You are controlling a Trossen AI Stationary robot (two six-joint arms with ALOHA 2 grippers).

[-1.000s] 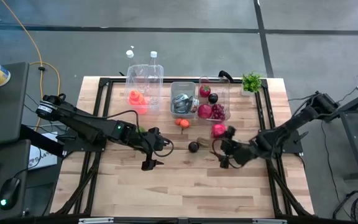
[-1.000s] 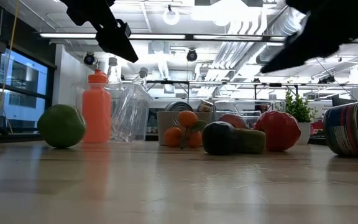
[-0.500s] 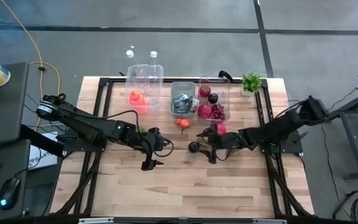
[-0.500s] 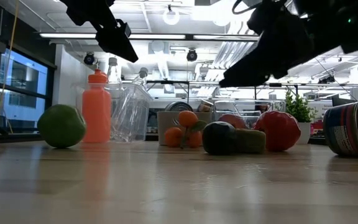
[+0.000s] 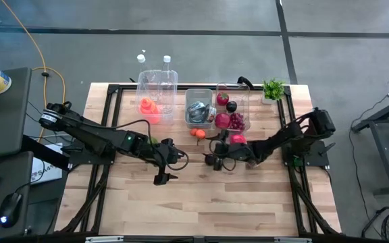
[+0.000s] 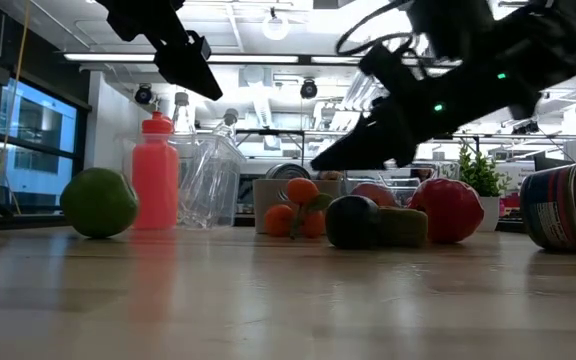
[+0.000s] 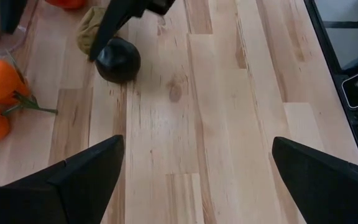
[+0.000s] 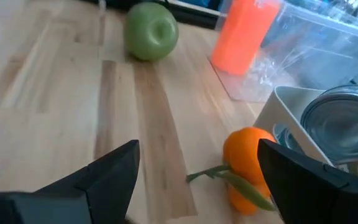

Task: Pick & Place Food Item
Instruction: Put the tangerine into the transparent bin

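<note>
My right gripper [image 5: 216,154] spread and holding nothing, poised over the dark plum [image 5: 210,160] just beside its fingertips, oranges [image 5: 198,133] just beyond, my left gripper [image 5: 163,173] spread, waiting well apart.

Both arms matte black, jointed, black cables; green LEDs on right arm [image 6: 468,75]; left arm [image 5: 107,140] w/ green LED.

The pale striped wooden bench [image 5: 201,202] carries a round green apple [image 8: 151,31], an orange plastic bottle [image 6: 155,172], three orange tangerines with green stems [image 8: 248,168], a round black fruit [image 7: 118,60], a red tomato-like fruit [image 6: 451,210] and a silver-blue tin can [image 6: 566,208].
</note>
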